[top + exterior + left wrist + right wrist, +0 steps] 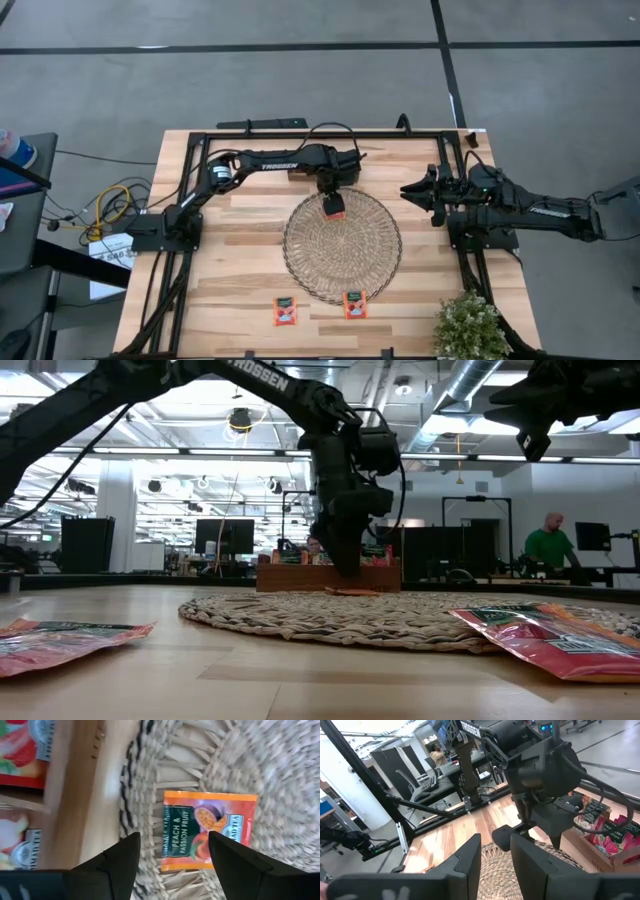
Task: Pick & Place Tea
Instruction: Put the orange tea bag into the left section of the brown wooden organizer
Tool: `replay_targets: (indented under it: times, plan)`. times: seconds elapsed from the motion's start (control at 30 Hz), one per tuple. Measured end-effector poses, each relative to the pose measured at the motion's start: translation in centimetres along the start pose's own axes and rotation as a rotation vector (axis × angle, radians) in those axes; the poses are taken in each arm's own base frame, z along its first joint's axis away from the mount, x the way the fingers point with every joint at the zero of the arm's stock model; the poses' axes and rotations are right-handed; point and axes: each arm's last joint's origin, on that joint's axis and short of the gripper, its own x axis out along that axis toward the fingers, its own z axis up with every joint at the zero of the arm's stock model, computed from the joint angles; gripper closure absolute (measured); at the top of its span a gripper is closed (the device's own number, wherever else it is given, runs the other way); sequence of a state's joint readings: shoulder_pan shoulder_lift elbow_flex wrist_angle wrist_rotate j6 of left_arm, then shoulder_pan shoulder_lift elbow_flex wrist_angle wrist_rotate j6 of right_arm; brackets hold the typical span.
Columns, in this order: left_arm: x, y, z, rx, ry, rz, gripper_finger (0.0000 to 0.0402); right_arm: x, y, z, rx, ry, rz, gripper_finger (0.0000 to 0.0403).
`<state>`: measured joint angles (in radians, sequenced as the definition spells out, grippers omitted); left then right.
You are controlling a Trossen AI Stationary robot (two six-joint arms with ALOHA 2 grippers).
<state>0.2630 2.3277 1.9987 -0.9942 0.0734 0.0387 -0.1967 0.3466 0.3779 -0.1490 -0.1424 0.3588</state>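
Note:
A red-orange tea packet (pixel 207 830) with a dark green label lies flat on the round woven mat (pixel 342 247), near the mat's far edge. My left gripper (pixel 172 837) hangs just above it, pointing down and open, one finger on either side of the packet's label end. Two more red-orange packets (pixel 286 312) (pixel 354 304) lie at the table's near edge, the second half on the mat's rim. My right gripper (pixel 410 190) waits at the right side of the table, held level, with a narrow gap between its fingers and nothing in it.
A brown wooden tray (pixel 30 795) holding more packets stands just beyond the mat's far edge, under my left arm. A small green plant (pixel 470 325) stands at the near right corner. A black frame (pixel 190 200) runs along the table's sides.

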Motion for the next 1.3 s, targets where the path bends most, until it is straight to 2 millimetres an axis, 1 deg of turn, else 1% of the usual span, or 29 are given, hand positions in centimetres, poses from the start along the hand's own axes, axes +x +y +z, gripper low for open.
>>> replay_targets:
  times: [0.1,0.4,0.63,0.7,0.87,1.1,1.2,1.3]
  plan:
    - [0.7,0.0,-0.1,0.013,0.015,-0.002,0.0174,0.0,0.0,0.0,0.000,0.000,0.000,0.0306]
    - [4.2,-0.2,-0.7,0.026,0.115,-0.008,0.0174,0.0,0.0,0.0,0.000,0.000,0.000,0.0306]
    - [4.6,-0.5,-0.7,0.036,0.114,-0.002,0.0175,0.0,0.0,0.0,0.000,0.001,-0.001,0.0306]
    - [4.6,-0.5,-0.7,0.035,0.118,-0.002,0.0181,0.0,0.0,0.0,0.000,0.001,-0.001,0.0306]
    - [4.6,-0.6,-0.7,0.037,0.119,-0.004,0.0217,0.0,0.0,0.0,0.000,0.001,-0.001,0.0306]
    - [4.7,-0.6,-0.8,0.031,0.124,-0.003,0.0294,0.0,0.0,0.0,0.000,0.001,-0.001,0.0306]
    - [4.3,-0.7,-0.8,0.030,0.117,-0.010,0.0327,0.0,0.0,0.0,0.000,0.001,-0.001,0.0306]
    - [3.5,-0.8,-0.6,0.033,0.093,-0.006,0.0353,0.0,0.0,0.0,0.000,0.001,0.000,0.0306]
